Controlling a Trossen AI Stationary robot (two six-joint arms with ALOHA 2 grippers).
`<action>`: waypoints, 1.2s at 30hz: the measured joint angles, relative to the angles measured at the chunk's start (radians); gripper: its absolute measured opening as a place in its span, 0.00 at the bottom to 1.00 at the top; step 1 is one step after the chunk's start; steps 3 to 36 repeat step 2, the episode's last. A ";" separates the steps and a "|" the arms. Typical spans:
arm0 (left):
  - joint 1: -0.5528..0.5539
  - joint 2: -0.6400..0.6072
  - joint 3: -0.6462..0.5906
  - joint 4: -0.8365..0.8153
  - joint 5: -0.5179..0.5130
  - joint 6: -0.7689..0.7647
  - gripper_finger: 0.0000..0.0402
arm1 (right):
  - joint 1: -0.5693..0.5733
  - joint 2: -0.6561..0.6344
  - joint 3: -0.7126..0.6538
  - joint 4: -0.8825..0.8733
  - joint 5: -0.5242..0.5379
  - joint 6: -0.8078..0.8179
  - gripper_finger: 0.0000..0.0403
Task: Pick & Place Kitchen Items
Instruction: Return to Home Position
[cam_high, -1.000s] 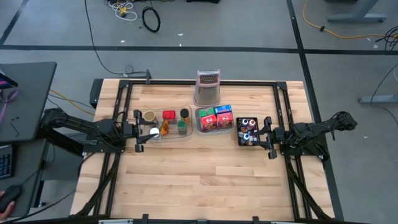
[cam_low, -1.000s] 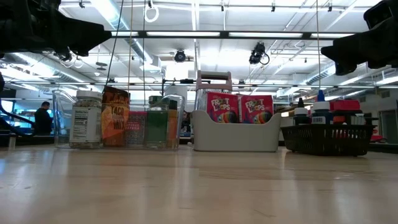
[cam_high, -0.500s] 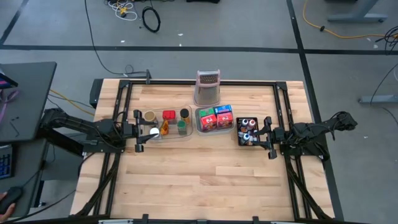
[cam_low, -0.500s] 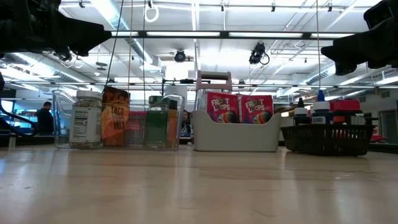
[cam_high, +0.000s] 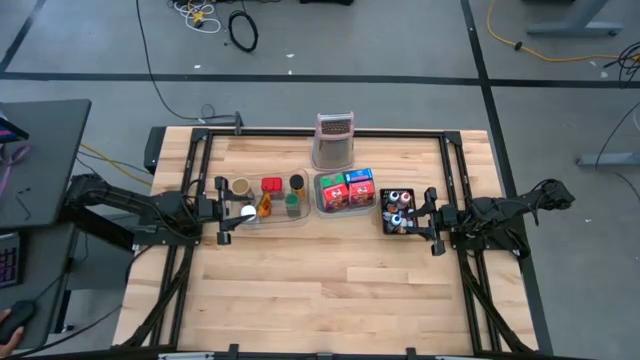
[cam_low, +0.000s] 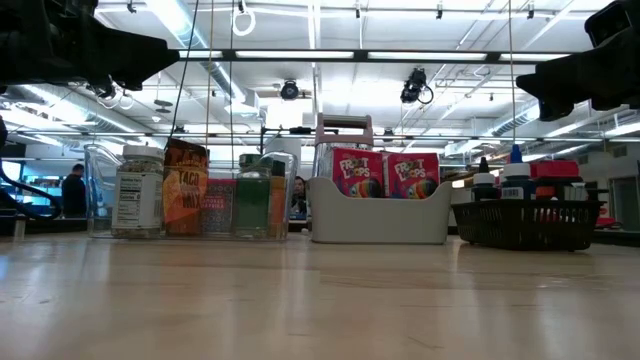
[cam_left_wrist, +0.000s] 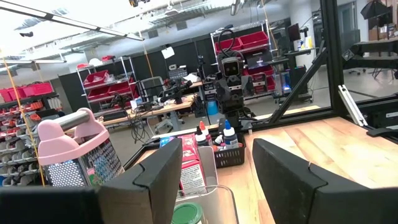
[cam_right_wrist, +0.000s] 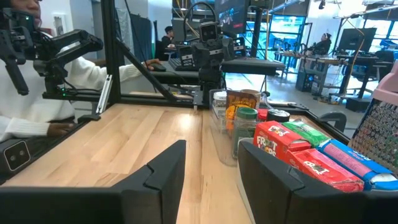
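Crowding the black basket (cam_low: 525, 225), small bottles (cam_low: 515, 175) (labels unreadable) hide one another.

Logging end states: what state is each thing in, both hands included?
Tall metal grater: upright.
Clear plastic tray: loaded with jars and packets.
Grey caddy: holds upright cereal boxes.
Black mesh basket: holds small capped bottles.
Left hand: open, empty, at the tray's left end.
Right hand: open, empty, right of the basket.
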 joint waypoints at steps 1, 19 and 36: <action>0.000 0.000 0.000 0.000 0.000 0.000 0.51 | 0.000 0.000 0.000 0.000 0.000 0.000 0.39; 0.000 0.000 0.000 0.000 0.000 0.000 0.51 | 0.000 0.000 0.000 0.000 0.000 0.000 0.39; 0.000 0.000 0.000 0.000 0.000 0.000 0.51 | 0.000 0.000 0.000 0.000 0.000 0.000 0.39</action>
